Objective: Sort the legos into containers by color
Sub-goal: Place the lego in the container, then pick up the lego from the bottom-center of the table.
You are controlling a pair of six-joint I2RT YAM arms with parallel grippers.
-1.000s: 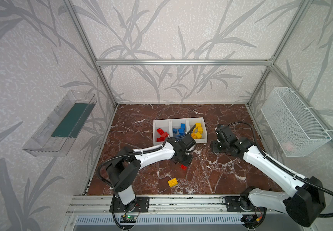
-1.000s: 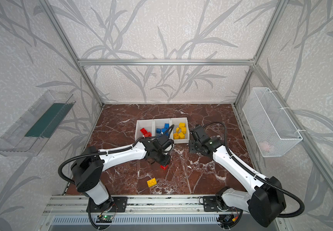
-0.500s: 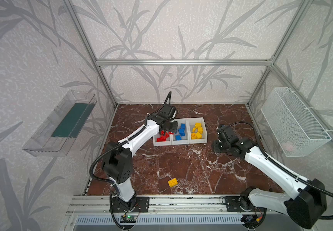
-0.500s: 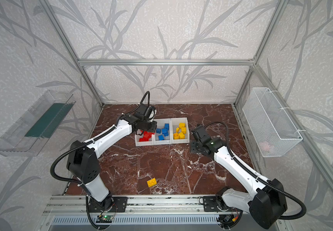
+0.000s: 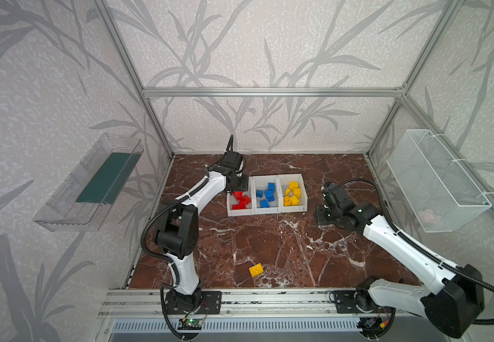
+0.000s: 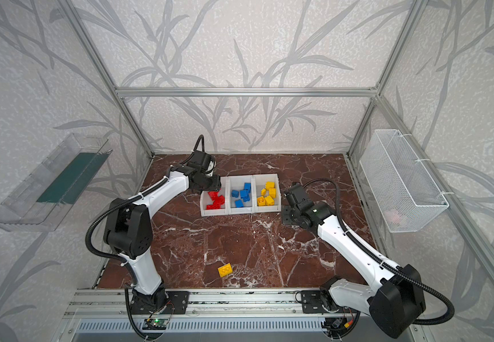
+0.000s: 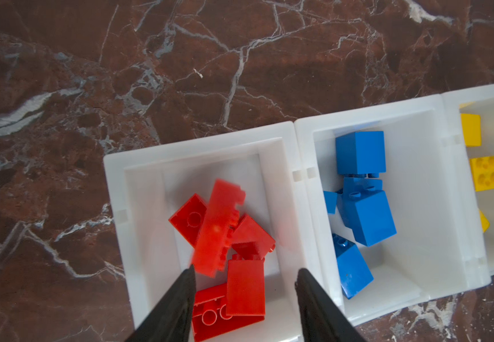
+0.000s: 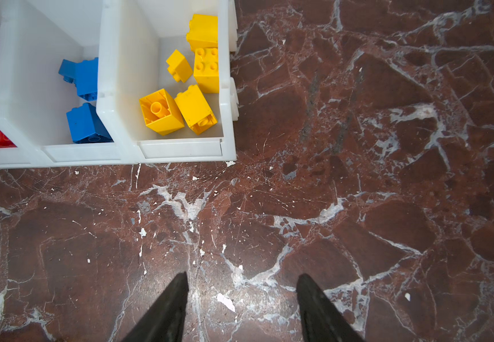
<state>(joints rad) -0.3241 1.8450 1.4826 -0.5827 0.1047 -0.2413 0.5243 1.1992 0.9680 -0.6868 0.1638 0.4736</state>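
1. The left gripper (image 7: 245,271) is hovering directly over the red bin (image 7: 198,142) with its jaws standing apart and grasping nothing. Anything let go from there is landing inside the walls.
2. A red brick (image 7: 219,228) is showing blurred just beyond the jaws, lying across the other red bricks (image 7: 245,284). I am judging it to be tumbling onto the pile rather than resting there.
3. The blue bin (image 7: 367,114) and the yellow bin (image 8: 226,118) are standing in a row with the red one, walls touching. Each is holding only its own colour: blue bricks (image 7: 361,154) and yellow bricks (image 8: 205,69).
4. The right gripper (image 8: 242,277) is hanging over the bare worktop (image 5: 269,245) just beside the yellow bin, jaws apart and empty. It is probably waiting there to stay clear of the left arm at the bins.
5. A loose yellow brick (image 5: 256,270) (image 6: 225,270) is lying studs-up near the front edge of the worktop, well apart from the bins. It is the only unsorted piece showing in both top views.
6. That brick is sitting skewed to the worktop edge, so whichever gripper is going for it is likely needing a wrist turn before carrying it to the yellow bin.
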